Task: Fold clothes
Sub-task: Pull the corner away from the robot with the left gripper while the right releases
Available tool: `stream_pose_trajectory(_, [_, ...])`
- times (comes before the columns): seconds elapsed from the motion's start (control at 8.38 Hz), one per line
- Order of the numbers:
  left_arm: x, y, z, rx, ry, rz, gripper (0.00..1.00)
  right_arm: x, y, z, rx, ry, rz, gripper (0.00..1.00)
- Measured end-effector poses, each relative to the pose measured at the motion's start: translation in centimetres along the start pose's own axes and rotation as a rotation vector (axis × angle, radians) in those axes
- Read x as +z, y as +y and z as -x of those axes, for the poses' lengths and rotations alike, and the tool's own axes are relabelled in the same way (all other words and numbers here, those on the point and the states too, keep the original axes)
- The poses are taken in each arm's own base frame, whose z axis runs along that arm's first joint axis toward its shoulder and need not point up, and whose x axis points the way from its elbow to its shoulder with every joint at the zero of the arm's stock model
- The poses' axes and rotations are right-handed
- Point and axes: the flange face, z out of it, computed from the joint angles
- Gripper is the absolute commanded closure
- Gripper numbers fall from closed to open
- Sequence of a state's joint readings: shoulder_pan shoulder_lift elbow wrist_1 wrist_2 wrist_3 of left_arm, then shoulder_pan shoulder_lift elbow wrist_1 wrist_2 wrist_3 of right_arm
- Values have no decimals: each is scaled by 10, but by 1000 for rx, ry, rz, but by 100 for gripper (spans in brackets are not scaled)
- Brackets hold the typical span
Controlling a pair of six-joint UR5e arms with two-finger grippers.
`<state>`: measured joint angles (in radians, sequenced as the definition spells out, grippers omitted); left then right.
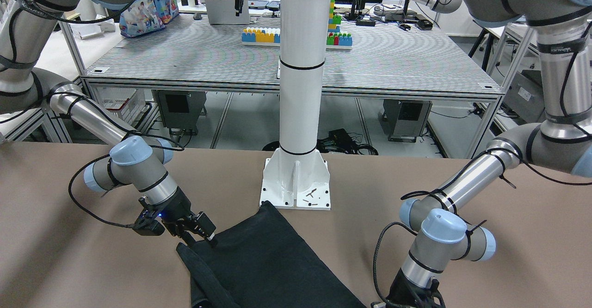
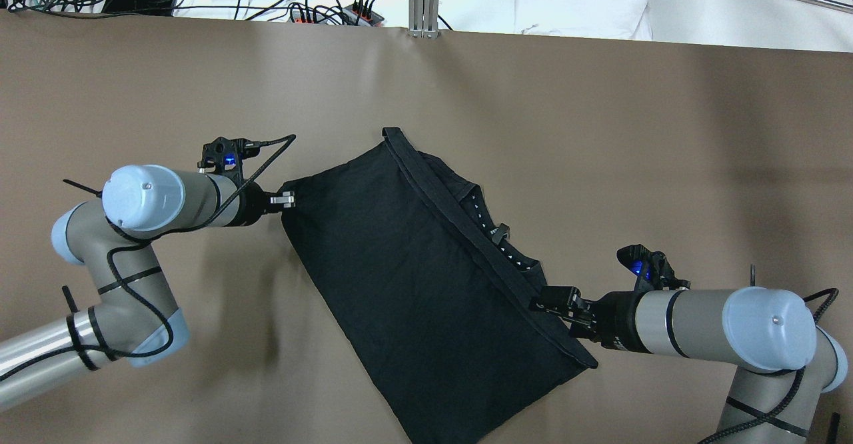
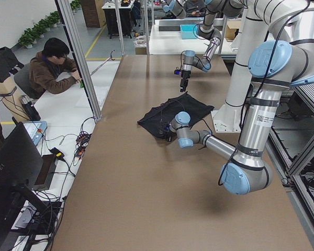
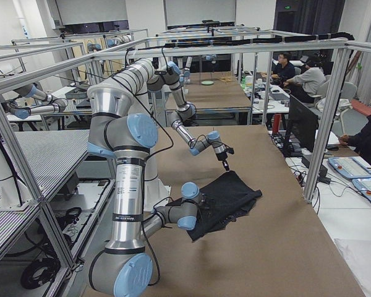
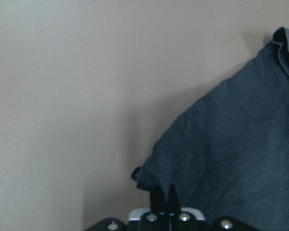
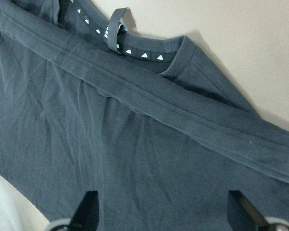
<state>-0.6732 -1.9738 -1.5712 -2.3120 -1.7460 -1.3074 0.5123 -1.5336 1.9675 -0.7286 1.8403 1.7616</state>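
Garment, black, lies spread aslant mid-frame on brown surface in overhead view, left claw pinched shut on its corner at frame left, right claw spread open over lower-right hem band, seemingly waiting while left claw alone pulls the garment straight.
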Motion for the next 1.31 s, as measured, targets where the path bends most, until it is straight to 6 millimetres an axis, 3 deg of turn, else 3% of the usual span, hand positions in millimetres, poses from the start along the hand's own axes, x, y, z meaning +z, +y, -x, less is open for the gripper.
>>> stream_pose_trajectory(0.48, [50, -111, -53, -8, -77, -79, 100, 0, -3, 1, -3, -8, -33, 6])
stream_pose_trajectory(0.72, [71, -155, -81, -14, -115, -102, 100, 0, -5, 1, -4, -10, -51, 6])
stream_pose_trajectory(0.96, [79, -176, -92, -17, -136, -115, 100, -1, -8, 1, -12, -14, -81, 6])
stream_pose_trajectory(1.31, [82, -183, -100, -21, -144, -128, 100, 0, -9, 1, -34, -15, -93, 6])
